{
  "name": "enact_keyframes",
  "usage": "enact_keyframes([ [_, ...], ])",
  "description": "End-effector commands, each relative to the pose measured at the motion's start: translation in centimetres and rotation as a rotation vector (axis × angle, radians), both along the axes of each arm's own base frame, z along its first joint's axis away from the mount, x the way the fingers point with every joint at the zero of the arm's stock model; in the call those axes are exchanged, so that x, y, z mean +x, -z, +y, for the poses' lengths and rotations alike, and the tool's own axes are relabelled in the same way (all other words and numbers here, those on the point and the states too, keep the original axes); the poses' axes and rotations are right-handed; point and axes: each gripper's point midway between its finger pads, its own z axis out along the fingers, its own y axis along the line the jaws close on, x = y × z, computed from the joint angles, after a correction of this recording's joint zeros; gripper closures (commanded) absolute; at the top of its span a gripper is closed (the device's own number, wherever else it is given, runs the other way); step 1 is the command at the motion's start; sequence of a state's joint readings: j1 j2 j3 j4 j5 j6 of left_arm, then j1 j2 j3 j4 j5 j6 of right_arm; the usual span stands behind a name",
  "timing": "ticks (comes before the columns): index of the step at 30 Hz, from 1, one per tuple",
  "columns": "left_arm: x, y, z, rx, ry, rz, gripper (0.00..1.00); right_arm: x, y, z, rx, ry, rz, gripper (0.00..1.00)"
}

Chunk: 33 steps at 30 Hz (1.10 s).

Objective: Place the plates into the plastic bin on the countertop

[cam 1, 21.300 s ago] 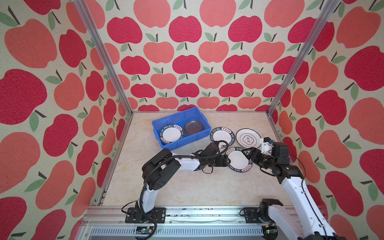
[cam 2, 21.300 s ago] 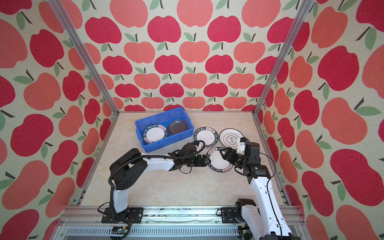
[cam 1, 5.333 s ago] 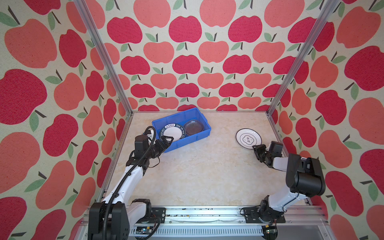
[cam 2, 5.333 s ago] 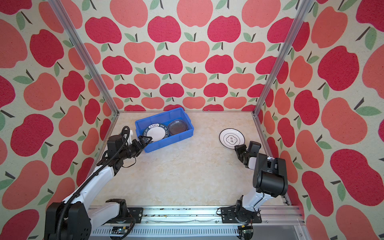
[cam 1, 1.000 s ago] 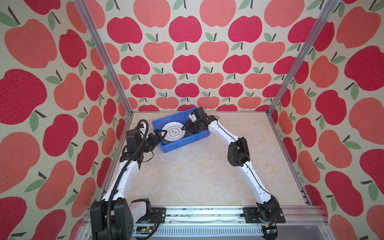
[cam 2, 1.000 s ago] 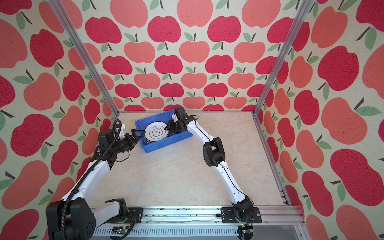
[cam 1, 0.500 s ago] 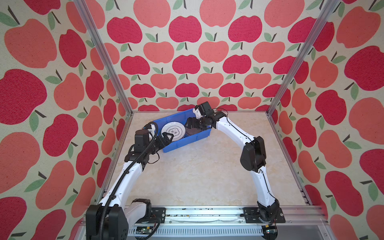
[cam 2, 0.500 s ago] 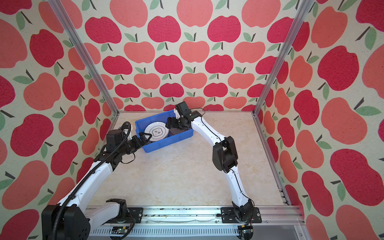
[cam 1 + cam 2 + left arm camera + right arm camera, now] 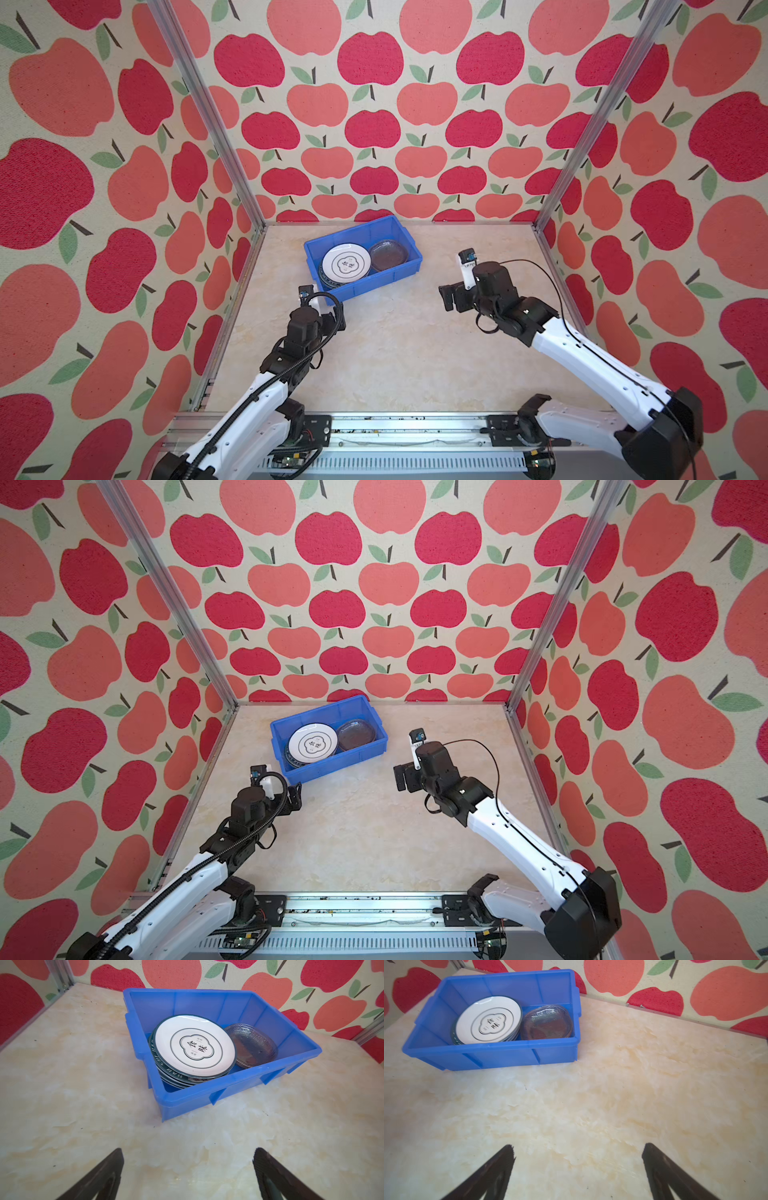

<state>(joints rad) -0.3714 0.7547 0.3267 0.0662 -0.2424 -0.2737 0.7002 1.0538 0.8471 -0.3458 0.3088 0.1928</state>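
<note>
The right gripper point(image 9: 449, 296) had drawn back from the plastic bin point(image 9: 382, 279) since half a second earlier, and every plate lay inside.
On the countertop point(image 9: 395, 353), the bin held the stacked white plates point(image 9: 346, 262) beside the nested glass plates point(image 9: 389, 254). They looked stiff, slick and breakable, and were probably best pinched at a rim. The right gripper and the left gripper point(image 9: 295, 798) hung wide open, holding nothing.

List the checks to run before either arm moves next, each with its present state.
1. The left gripper is open and empty: ok.
2. The right gripper is open and empty: ok.
3. The ringed plate lies atop the green-rimmed stack inside the plastic bin: ok.
4. The glass plates sit in the bin beside that stack: ok.
5. No plate lies on the countertop in both top views: ok.
6. Number of plates in each stack: cannot tell.
</note>
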Motion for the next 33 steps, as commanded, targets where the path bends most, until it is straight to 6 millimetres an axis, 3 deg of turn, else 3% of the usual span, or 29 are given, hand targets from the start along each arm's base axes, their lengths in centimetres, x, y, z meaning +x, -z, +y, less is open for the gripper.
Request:
enact_keyframes([
  [1,0.4,-3.5,4.9,0.176,-0.211,-0.147,0.01,-0.3,-0.3,-3.6,-0.049,0.106,-0.161,0.00],
  [6,0.7,-2.9,8.9,0.128,-0.292,-0.255,0.01,-1.1,0.6,-6.9,-0.053,0.200,-0.224,0.00],
  [10,1.6,1.3,12.8,0.072,-0.375,-0.215,0.01,-0.4,1.7,-8.5,-0.090,0.242,-0.182,0.01],
  [11,2.0,1.4,13.4,0.065,-0.393,-0.232,0.01,-0.2,2.1,-8.9,-0.102,0.256,-0.170,0.01],
  [16,5.9,2.4,12.5,0.086,-0.287,-0.227,0.01,1.5,3.4,-13.1,-0.226,0.433,-0.229,0.00],
  [19,8.2,5.8,11.6,0.096,-0.209,-0.136,0.01,2.9,4.3,-15.5,-0.255,0.527,-0.281,0.00],
  [20,9.1,5.5,11.4,0.126,-0.188,-0.188,0.01,3.1,4.6,-16.2,-0.261,0.558,-0.262,0.00],
  [23,8.5,6.1,11.0,0.118,-0.184,-0.092,0.01,4.7,4.8,-17.6,-0.290,0.602,-0.333,0.00],
  [26,8.4,5.5,11.1,0.135,-0.187,-0.185,0.01,5.7,7.9,-17.6,-0.209,0.597,-0.292,0.00],
  [30,8.5,5.8,11.0,0.124,-0.182,-0.158,0.01,7.9,7.7,-15.9,-0.206,0.517,-0.387,0.00],
  [33,8.4,5.8,11.1,0.123,-0.186,-0.156,0.01,10.1,8.1,-15.7,-0.269,0.472,-0.433,0.00],
])
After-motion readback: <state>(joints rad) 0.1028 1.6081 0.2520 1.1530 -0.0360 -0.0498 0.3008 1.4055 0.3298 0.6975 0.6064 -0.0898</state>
